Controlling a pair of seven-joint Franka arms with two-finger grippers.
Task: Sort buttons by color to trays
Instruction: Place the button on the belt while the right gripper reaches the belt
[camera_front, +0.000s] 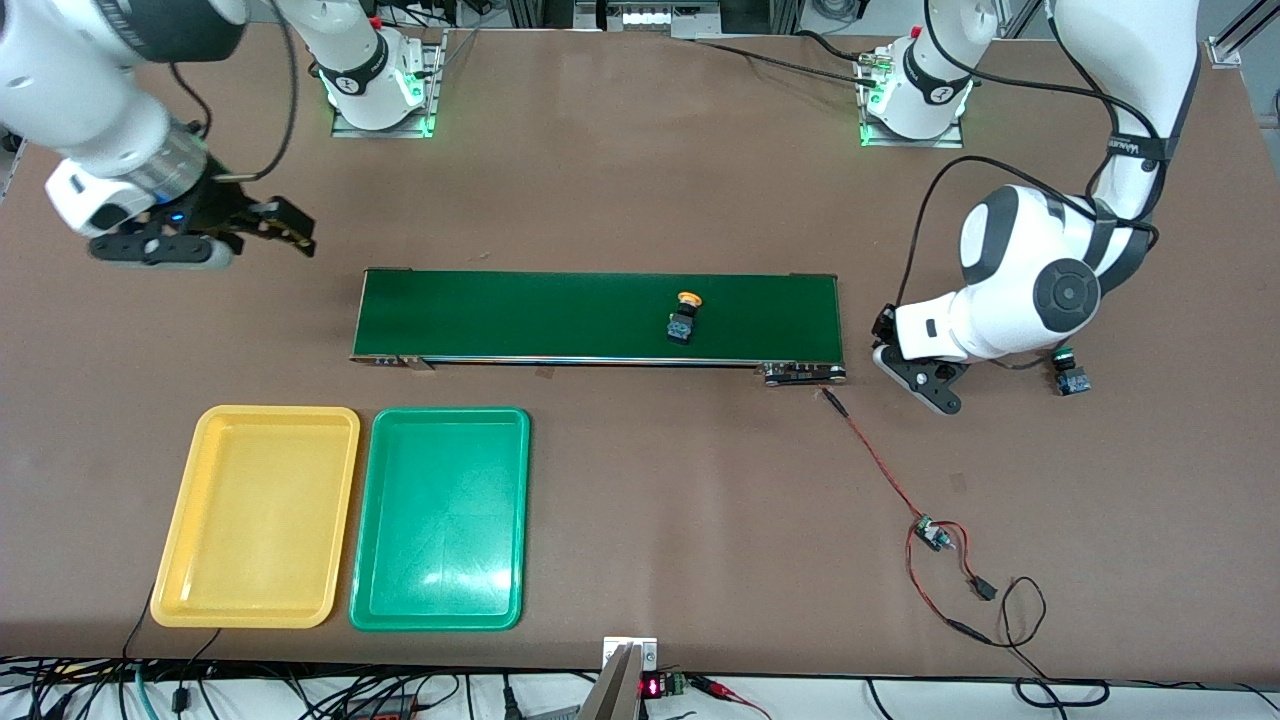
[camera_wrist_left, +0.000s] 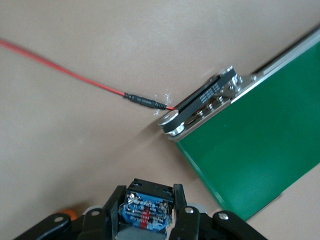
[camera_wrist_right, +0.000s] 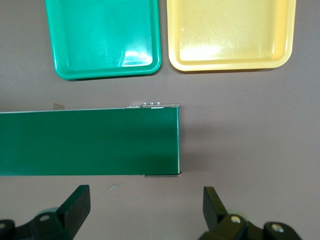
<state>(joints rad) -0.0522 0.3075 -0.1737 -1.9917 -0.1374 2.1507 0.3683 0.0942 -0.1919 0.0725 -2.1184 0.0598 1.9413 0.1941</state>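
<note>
Starting at the fingers (camera_wrist_left: 112, 207) of the left gripper (camera_wrist_left: 146, 210), we are seeing them closed on a button (camera_wrist_left: 146, 209) with a black-and-blue body, hanging over the bare desk (camera_front: 640, 470) just off the belt's end at the left arm's end of the desk. To do this step well, we are judging that we should carry the button over the belt (camera_front: 600, 316) and set it down gently, cap level, well inside the belt's edges, before letting go.

The right gripper (camera_wrist_right: 145, 212) is moving with its fingers spread wide and empty, over the desk just off the belt's other end. A yellow-capped button (camera_front: 684, 317) is lying on the belt, toward the left arm's end. The yellow tray (camera_front: 258, 516) and green tray (camera_front: 440, 519) are sitting side by side near the desk's front edge, both without buttons.

The held button's cap is hard to make out: the wrist view is showing only its underside, and the front view is not showing the cap. A green-capped button is sitting on the desk just past the left gripper.
</note>
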